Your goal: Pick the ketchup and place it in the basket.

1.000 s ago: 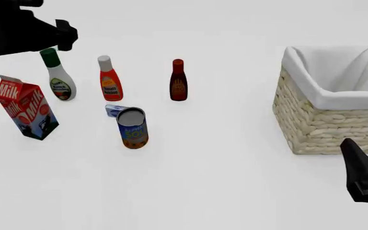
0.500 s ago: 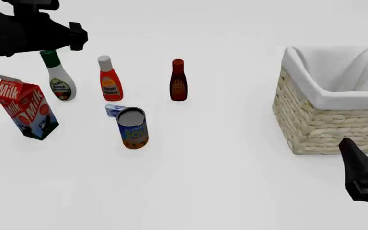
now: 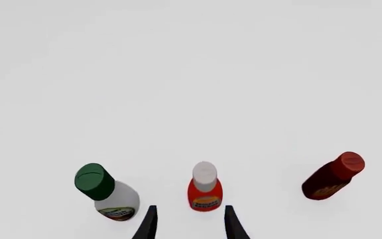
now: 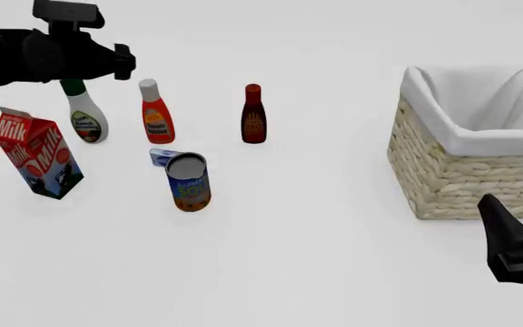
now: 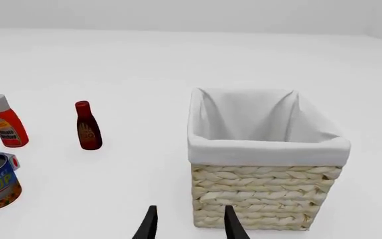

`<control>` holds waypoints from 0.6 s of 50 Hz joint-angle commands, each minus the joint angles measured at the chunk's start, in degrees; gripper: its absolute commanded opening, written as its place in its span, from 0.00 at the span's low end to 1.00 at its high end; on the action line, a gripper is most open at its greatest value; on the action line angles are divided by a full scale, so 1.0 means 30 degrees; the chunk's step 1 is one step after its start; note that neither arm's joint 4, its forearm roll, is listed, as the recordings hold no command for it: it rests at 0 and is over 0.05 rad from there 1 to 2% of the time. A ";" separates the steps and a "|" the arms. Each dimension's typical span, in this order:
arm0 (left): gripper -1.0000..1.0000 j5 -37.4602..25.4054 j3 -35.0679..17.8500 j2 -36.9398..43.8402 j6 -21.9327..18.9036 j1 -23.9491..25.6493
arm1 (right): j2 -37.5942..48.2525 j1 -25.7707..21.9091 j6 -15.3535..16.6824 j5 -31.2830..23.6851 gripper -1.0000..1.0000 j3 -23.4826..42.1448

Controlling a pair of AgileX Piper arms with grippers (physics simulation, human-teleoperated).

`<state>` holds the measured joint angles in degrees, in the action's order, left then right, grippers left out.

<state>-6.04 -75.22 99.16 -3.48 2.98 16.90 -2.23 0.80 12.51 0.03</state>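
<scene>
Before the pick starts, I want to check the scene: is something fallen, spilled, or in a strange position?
Nothing is spilled or fallen. The ketchup, the green-capped bottle, the maroon bottle, the milk carton and the soup can all stand upright. A small blue-and-white item behind the can is mostly hidden. The basket looks intact.

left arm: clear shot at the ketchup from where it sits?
Probably yes. The left gripper is open, above the bottles, its fingers framing the upright ketchup. The white bottle with a green cap stands close on one side, the maroon bottle well off, so descent looks free.
</scene>
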 commanded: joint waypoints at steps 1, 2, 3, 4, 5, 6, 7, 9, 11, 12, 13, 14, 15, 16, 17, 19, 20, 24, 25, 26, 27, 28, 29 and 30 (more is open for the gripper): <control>1.00 -0.0058 -0.0987 0.1250 -0.0057 0.0079 | 0.0362 -0.0033 0.0001 0.0297 1.00 0.0001; 1.00 -0.0033 -0.1056 0.1343 -0.0080 0.0056 | 0.0340 -0.0028 -0.0008 0.0277 1.00 0.0001; 1.00 -0.0034 -0.1058 0.1344 -0.0080 0.0056 | 0.0338 -0.0028 -0.0008 0.0274 1.00 0.0001; 1.00 -0.0091 -0.1234 0.1539 -0.0002 0.0020 | 0.0348 -0.0019 -0.0022 0.0290 1.00 0.0002; 1.00 -0.0066 -0.1292 0.1624 -0.0066 0.0049 | 0.0336 -0.0019 -0.0020 0.0282 1.00 0.0001; 1.00 -0.0023 -0.1328 0.1675 -0.0111 -0.0006 | 0.0297 -0.0015 -0.0017 0.0245 1.00 0.0000; 1.00 -0.0009 -0.1410 0.1764 -0.0114 -0.0051 | 0.0267 -0.0010 -0.0017 0.0219 1.00 -0.0001; 1.00 -0.0021 -0.1546 0.1880 -0.0064 -0.0055 | 0.0198 0.0000 -0.0032 0.0164 1.00 -0.0002; 1.00 -0.0034 -0.1655 0.2087 -0.0061 0.0001 | 0.0303 -0.0008 -0.0043 0.0263 1.00 0.0000; 1.00 -0.0002 -0.1698 0.2135 -0.0122 -0.0050 | 0.0240 -0.0007 -0.0054 0.0201 1.00 0.0000; 1.00 -0.0002 -0.1698 0.2135 -0.0122 -0.0050 | 0.0232 -0.0007 -0.0054 0.0193 1.00 0.0000; 1.00 -0.0011 -0.1769 0.2205 -0.0121 -0.0053 | 0.0248 -0.0014 -0.0060 0.0208 1.00 -0.0001; 1.00 -0.0028 -0.1836 0.2297 -0.0159 0.0012 | 0.0315 -0.0020 -0.0063 0.0269 1.00 0.0000; 1.00 0.0012 -0.1858 0.2312 -0.0204 -0.0034 | 0.0333 -0.0018 -0.0074 0.0288 1.00 0.0000; 1.00 -0.0007 -0.1914 0.2369 -0.0205 -0.0048 | 0.0359 -0.0014 -0.0079 0.0318 1.00 0.0000; 1.00 0.0009 -0.2021 0.2520 -0.0245 -0.0026 | 0.0337 -0.0006 -0.0086 0.0315 1.00 0.0000; 1.00 0.0027 -0.2106 0.2642 -0.0282 -0.0030 | 0.0292 -0.0002 -0.0096 0.0284 1.00 -0.0001; 1.00 0.0256 -0.2180 0.2955 -0.0426 -0.0018 | 0.0292 -0.0007 -0.0132 0.0284 1.00 -0.0002; 1.00 0.0371 -0.2211 0.3083 -0.0435 -0.0129 | 0.0370 -0.0041 -0.0145 0.0332 1.00 -0.0003; 1.00 0.0389 -0.2256 0.3195 -0.0481 -0.0069 | 0.0480 -0.0054 -0.0194 0.0417 1.00 -0.0003; 1.00 0.0389 -0.2256 0.3195 -0.0481 -0.0069 | 0.0480 -0.0054 -0.0194 0.0417 1.00 -0.0003; 1.00 0.0384 -0.2300 0.3261 -0.0448 -0.0036 | 0.0529 -0.0058 -0.0203 0.0461 1.00 -0.0002; 1.00 0.0450 -0.2365 0.3366 -0.0499 -0.0097 | 0.0631 -0.0082 -0.0200 0.0545 1.00 -0.0002; 1.00 0.0454 -0.2420 0.3457 -0.0514 -0.0084 | 0.0673 -0.0083 -0.0204 0.0582 1.00 -0.0002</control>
<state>-5.37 -81.20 107.23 -4.49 2.81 18.08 -2.33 0.42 13.56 0.03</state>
